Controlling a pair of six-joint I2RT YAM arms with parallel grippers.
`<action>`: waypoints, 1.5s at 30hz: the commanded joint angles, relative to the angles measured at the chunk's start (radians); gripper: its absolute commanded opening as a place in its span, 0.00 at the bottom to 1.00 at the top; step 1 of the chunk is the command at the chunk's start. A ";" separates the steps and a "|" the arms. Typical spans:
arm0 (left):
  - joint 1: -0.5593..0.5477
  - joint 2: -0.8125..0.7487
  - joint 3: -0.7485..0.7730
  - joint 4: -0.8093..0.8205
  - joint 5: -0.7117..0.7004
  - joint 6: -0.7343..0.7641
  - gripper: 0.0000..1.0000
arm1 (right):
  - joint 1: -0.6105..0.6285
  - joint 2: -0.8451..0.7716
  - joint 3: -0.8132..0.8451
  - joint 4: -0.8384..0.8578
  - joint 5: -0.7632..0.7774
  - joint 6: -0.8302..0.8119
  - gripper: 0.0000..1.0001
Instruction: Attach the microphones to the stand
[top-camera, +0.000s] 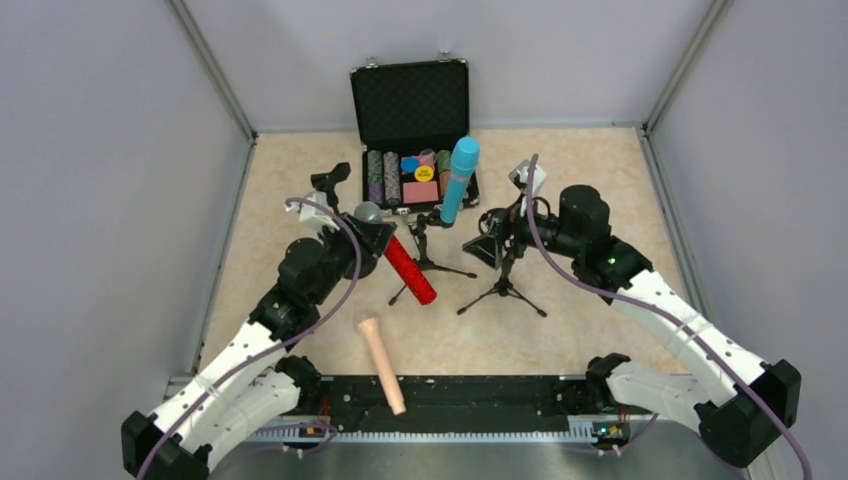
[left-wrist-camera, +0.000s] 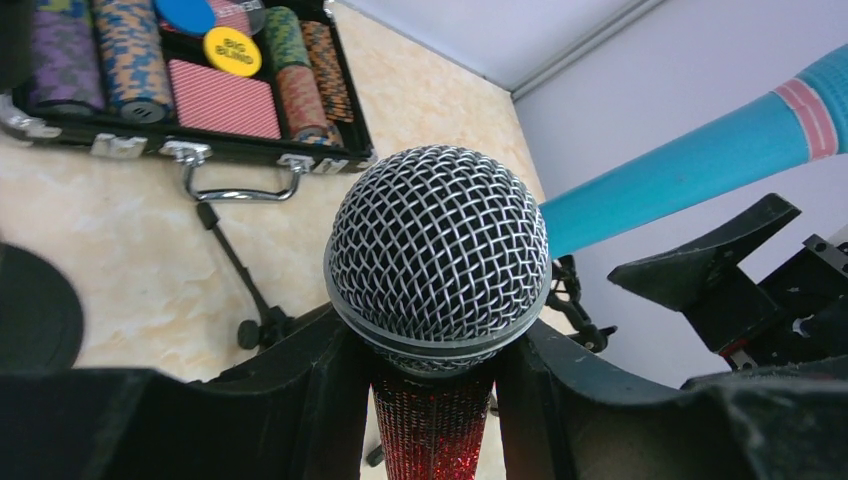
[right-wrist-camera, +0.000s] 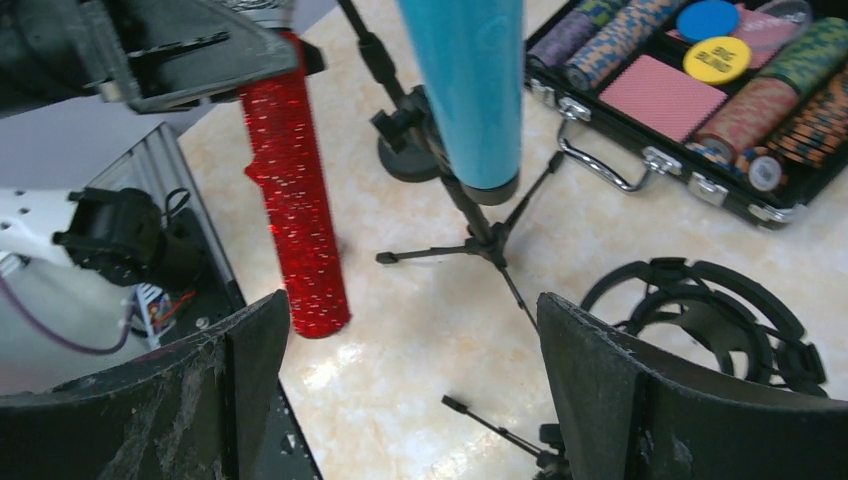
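My left gripper (top-camera: 375, 232) is shut on the glittery red microphone (top-camera: 412, 272) just below its silver mesh head (left-wrist-camera: 438, 255), with a finger on each side of the red body (left-wrist-camera: 430, 430). The microphone tilts, tail low toward the table, beside a tripod stand (top-camera: 430, 262). That stand holds the light blue microphone (top-camera: 460, 178) upright. The peach-beige microphone (top-camera: 382, 362) lies flat near the front edge. My right gripper (right-wrist-camera: 410, 390) is open and empty, hovering by a second tripod stand (top-camera: 505, 275) whose ring mount (right-wrist-camera: 700, 310) is empty.
An open black case (top-camera: 415, 150) of poker chips stands at the back, its handle (left-wrist-camera: 235, 185) facing the stands. A black clip (top-camera: 330, 183) rises left of my left gripper. Tripod legs (right-wrist-camera: 480, 240) spread over the table between the arms. Grey walls enclose the table.
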 joint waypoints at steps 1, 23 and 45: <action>-0.002 0.077 0.087 0.222 0.141 0.029 0.00 | -0.006 0.009 0.017 0.082 -0.160 0.001 0.91; -0.056 0.355 0.305 0.492 0.648 -0.052 0.00 | -0.006 0.108 -0.053 0.516 -0.427 0.370 0.89; -0.154 0.396 0.346 0.428 0.577 0.051 0.00 | -0.004 0.139 -0.078 0.721 -0.543 0.541 0.44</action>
